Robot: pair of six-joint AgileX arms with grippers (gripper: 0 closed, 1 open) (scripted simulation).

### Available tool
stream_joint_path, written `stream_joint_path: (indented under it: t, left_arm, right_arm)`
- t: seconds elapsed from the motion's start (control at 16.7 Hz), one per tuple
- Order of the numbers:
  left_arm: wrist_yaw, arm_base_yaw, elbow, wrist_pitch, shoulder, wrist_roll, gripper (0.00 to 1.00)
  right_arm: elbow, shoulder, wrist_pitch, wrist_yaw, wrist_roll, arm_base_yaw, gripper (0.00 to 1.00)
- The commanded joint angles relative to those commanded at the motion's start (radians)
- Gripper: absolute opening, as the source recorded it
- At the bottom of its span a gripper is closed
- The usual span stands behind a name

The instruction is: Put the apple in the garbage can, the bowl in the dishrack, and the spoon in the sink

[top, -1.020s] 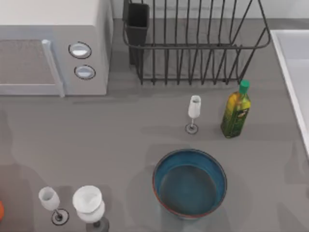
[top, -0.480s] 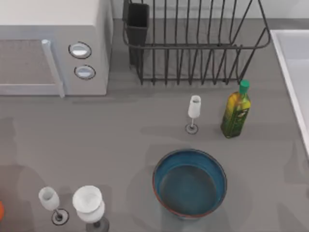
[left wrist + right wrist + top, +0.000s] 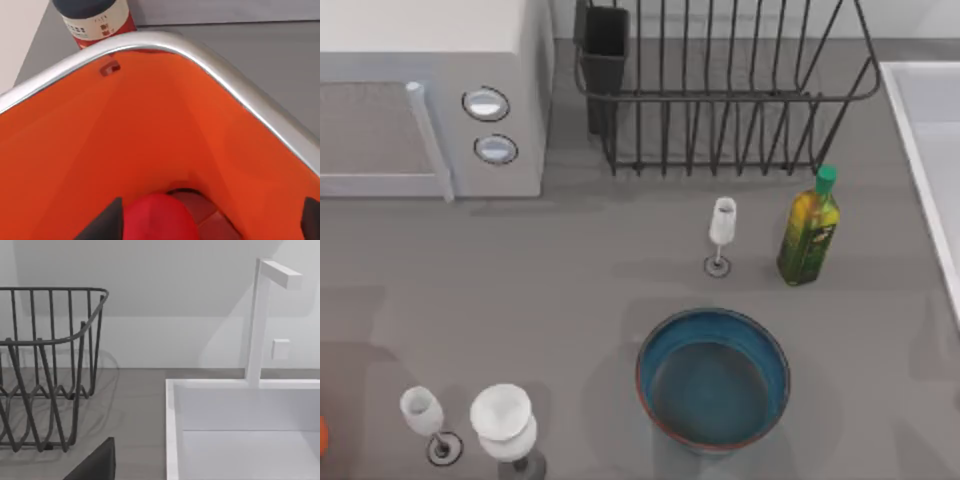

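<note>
Jaws of the left gripper (image 3: 212,222) hang spread over the orange can (image 3: 150,140), the apple (image 3: 160,220) between them, whether gripped or loose I cannot tell. Apple step looks near done. Next, judging by the layout: the bowl (image 3: 713,378), well away from the can, needs lifting to the dishrack (image 3: 720,90).

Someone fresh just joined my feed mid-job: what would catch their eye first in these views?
Probably the left wrist view: a vivid orange garbage can with a silver rim, and the red apple low inside it between the left tool fingers. On the top view, the big blue bowl sits at the table's near middle, with the black dishrack behind it at the far edge.
</note>
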Motion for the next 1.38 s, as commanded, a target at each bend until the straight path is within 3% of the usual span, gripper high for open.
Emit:
stream_joint_path:
  t: [0.3, 0.54, 1.02, 1.38]
  left_arm:
    - [0.053, -0.083, -0.254, 0.302, -0.391, -0.096, 1.0]
    - [0.079, -0.123, -0.371, 0.455, -0.549, -0.147, 1.0]
    - [0.082, -0.128, -0.384, 0.471, -0.566, -0.153, 1.0]
    - [0.082, -0.128, -0.384, 0.471, -0.566, -0.153, 1.0]
  right_arm:
    - [0.0, 0.0, 0.0, 0.0, 0.0, 0.0, 1.0]
    - [0.0, 0.0, 0.0, 0.0, 0.0, 0.0, 1.0]
    - [0.011, 0.011, -0.01, 0.0, 0.006, 0.005, 1.0]
    - [0.274, 0.298, -0.232, 0.003, 0.134, 0.134, 1.0]
